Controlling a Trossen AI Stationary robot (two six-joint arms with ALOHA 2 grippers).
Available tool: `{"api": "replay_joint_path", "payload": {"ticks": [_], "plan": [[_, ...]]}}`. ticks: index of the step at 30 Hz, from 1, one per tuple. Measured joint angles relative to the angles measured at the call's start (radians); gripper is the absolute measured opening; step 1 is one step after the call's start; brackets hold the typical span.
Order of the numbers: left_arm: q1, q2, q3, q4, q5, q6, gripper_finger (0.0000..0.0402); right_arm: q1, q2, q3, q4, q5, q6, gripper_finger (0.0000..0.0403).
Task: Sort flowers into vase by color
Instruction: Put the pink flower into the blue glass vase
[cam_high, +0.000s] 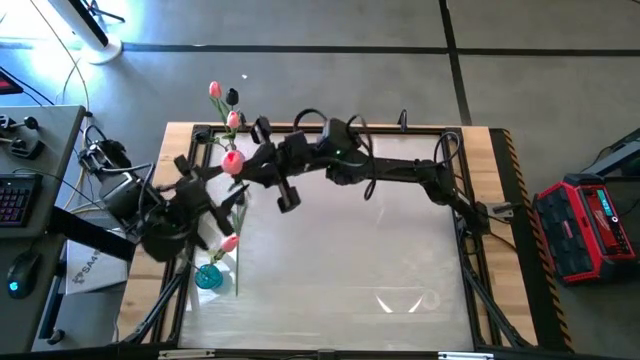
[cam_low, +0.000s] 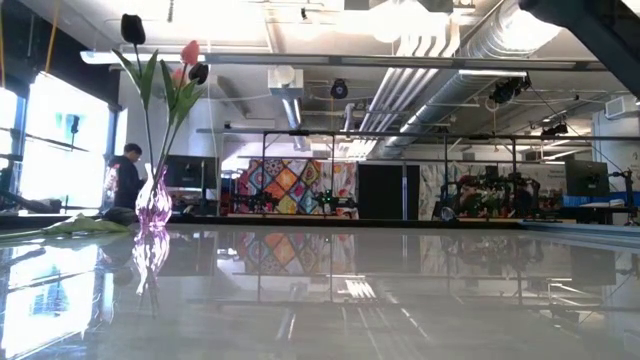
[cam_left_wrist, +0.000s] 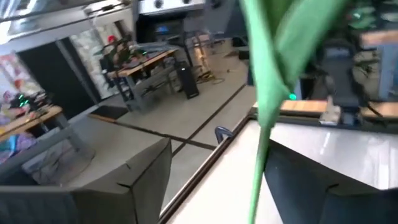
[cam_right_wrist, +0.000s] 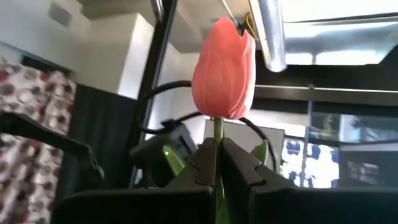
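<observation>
High view: at the bench's (cam_high: 400, 260) left edge the left gripper (cam_high: 200, 205) hangs above a blue vase (cam_high: 208, 276) with one pink tulip (cam_high: 228, 243) by it; its fingers look part-spread around a green stem (cam_left_wrist: 260, 155), though whether they grip it cannot be told. At the far left corner a purple vase (cam_low: 153, 203) holds four flowers, two dark and two pink. Right of it, the right gripper (cam_high: 240, 165) has its fingers (cam_right_wrist: 202, 165) pressed on a pink tulip's (cam_right_wrist: 222, 68) stem. This looks like a handover; next, the left gripper closes on the tulip's stem and the right lets go. At least six flowers and two vases show.
</observation>
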Motion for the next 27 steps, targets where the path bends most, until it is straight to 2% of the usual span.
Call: {"api": "replay_joint_path", "payload": {"ticks": [3,6,11,15,19,23,27], "plan": [[0.024,-0.003,0.000,0.102,0.000,0.062,0.0209,-0.019,0.000,0.000,0.063,-0.023,0.074,0.0000],[0.052,-0.004,0.000,0.252,0.009,0.189,0.0179,-0.031,-0.001,0.000,0.121,-0.026,0.134,0.0000],[0.109,-0.004,0.000,0.463,0.156,0.393,0.0133,-0.030,-0.002,0.000,0.123,-0.012,0.182,0.0000],[0.116,-0.010,0.000,0.575,0.178,0.488,0.0110,-0.029,-0.002,0.000,0.126,-0.008,0.279,0.0000],[0.085,-0.032,0.000,0.604,0.175,0.445,0.0093,-0.021,-0.002,0.000,0.124,0.006,0.400,0.0000],[0.032,-0.047,0.000,0.564,0.184,0.335,0.0066,0.009,-0.002,0.000,0.102,0.013,0.406,0.0000],[-0.013,-0.046,-0.001,0.524,0.214,0.271,0.0017,0.028,-0.002,0.001,0.026,0.050,0.378,0.0000]]}}
